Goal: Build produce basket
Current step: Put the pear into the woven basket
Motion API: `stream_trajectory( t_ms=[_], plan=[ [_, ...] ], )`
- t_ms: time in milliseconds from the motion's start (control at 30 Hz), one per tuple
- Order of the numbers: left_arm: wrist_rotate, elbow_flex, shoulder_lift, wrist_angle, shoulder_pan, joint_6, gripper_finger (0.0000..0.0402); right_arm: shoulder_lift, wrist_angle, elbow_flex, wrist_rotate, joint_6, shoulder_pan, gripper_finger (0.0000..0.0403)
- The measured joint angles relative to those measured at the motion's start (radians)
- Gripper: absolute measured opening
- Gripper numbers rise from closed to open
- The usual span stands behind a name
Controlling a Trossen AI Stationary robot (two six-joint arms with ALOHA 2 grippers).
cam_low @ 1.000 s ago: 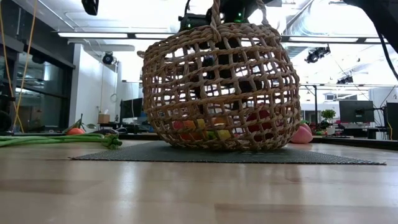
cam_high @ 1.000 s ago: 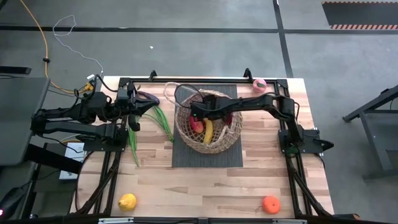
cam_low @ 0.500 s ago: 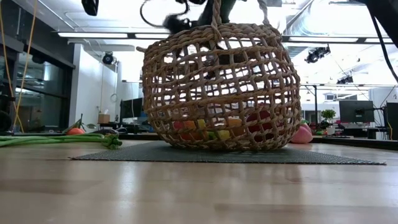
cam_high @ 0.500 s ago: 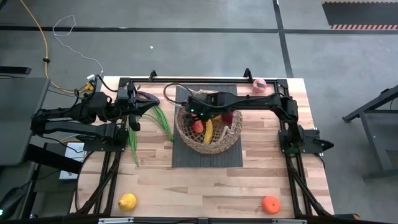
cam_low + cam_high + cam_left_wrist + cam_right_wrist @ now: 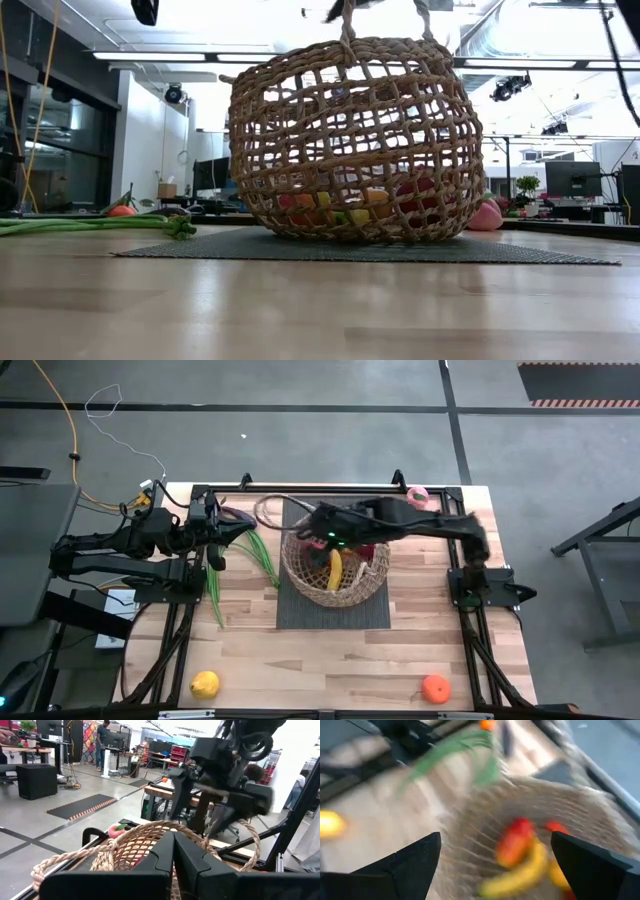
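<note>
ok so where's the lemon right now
In the high view the lemon lies on the table's near-left corner, outside the basket, across from the orange at the near-right corner.

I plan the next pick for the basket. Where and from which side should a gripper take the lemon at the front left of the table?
The lemon lies alone on bare wood near the table's front left corner, with nothing touching it. Probably best to come straight down from above and close across its narrower middle, not its ends. The left gripper is on that side.
</note>
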Motion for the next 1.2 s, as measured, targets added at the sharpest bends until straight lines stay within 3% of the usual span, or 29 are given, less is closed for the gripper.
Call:
stream_trajectory(
  t_ms=[133, 267, 500, 633, 933, 1200],
  plan=[
    [-0.003, 0.0, 0.001, 0.0, 0.0, 0.001, 0.0, -0.165, -0.019, -0.2, 0.031, -0.002, 0.009, 0.0369],
    [-0.029, 0.0, 0.004, 0.0, 0.001, 0.003, 0.0, -0.388, 0.089, -0.474, -0.004, -0.012, 0.011, 0.0369],
    [-0.042, 0.0, 0.005, 0.0, 0.0, -0.013, 0.0, -0.869, 0.601, -1.019, -0.185, -0.162, 0.001, 0.0369],
    [-0.042, 0.0, 0.005, 0.001, 0.0, -0.024, 0.0, -1.067, 0.859, -1.235, -0.291, -0.27, -0.025, 0.0369],
    [-0.024, 0.0, 0.005, 0.001, 0.0, -0.018, 0.0, -1.284, 1.176, -1.445, -0.321, -0.224, -0.034, 0.0369],
    [0.096, 0.0, 0.005, 0.001, 0.0, 0.003, 0.0, -1.282, 1.182, -1.461, -0.269, -0.3, -0.034, 0.0369]
  ],
)
